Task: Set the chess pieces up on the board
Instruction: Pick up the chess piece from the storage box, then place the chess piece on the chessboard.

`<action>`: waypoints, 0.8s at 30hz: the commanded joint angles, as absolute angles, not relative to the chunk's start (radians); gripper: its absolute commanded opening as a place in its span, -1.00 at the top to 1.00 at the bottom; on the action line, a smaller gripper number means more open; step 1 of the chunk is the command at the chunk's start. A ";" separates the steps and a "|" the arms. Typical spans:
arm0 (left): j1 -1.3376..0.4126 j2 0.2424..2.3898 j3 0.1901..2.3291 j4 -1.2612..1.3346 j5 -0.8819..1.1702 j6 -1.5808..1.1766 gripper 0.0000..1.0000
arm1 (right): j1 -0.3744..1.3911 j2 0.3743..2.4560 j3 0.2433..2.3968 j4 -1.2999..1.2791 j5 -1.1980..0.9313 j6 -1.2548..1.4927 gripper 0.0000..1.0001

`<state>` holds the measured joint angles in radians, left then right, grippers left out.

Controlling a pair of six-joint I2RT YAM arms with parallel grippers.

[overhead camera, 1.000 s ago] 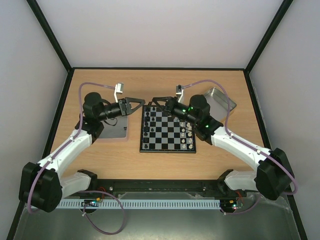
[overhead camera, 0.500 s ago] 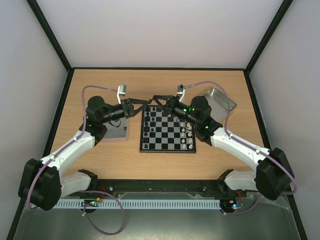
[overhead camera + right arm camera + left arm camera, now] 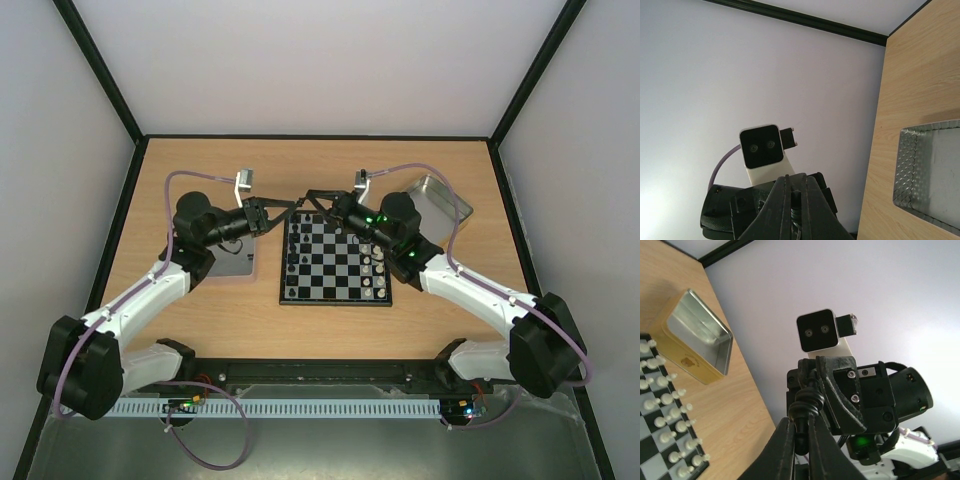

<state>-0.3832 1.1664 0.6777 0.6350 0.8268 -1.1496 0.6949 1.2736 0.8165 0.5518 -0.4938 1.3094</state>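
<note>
One tabletop point(image 3: 200, 320), two arms (left arm point(image 3: 140, 295), right arm point(image 3: 475, 290)), one board point(image 3: 335, 282) and two metal trays are counted in the top view. The board is laid flat mid-tabletop between the arms. One tray point(image 3: 235, 268) is half covered by the left arm, and the other tray point(image 3: 445, 198) is parked well off toward the far right.

Black chess pieces point(image 3: 294, 245) are lined up along the board's left edge and pale pieces point(image 3: 379, 270) along its right. Both lots are too tiny for an exact count, tbh.

Both pincers are brought tip to tip over the board's far left corner, but the top view can't settle their grip.

The wrist views help here. From the left wrist, the left pincer point(image 3: 801, 426) is seen clenched on a small knobbly dark thing, read as one black piece point(image 3: 807, 402), held up in the air right against the other arm's fingers. From the right wrist, the right pincer point(image 3: 792, 182) is seen with fingers drawn together. Whether anything is pinched there can't be told. Each wrist view also catches the opposite arm's white camera block point(image 3: 762, 146).
</note>
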 commanded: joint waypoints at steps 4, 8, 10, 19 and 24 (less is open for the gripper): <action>-0.387 1.165 0.717 0.528 0.791 -1.070 0.95 | 0.697 1.267 0.810 0.493 -0.430 1.212 0.97; -0.373 1.136 0.750 0.245 0.708 -0.909 0.95 | 0.697 1.251 0.837 0.314 -0.298 1.020 0.97; -0.358 1.127 0.774 0.079 0.637 -0.826 0.95 | 0.697 1.246 0.850 0.236 -0.210 0.909 0.97; -0.281 1.162 0.847 -0.376 0.323 -0.656 0.95 | 0.800 1.288 0.793 0.088 0.108 0.510 0.97; -0.259 1.180 0.830 -0.384 0.356 -0.643 0.95 | 0.903 1.363 0.721 0.122 0.145 0.470 0.97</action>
<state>-0.2710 1.1660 0.8211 -0.2935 0.3801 -0.6926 0.8474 1.3048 0.7776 0.1421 0.0486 0.5770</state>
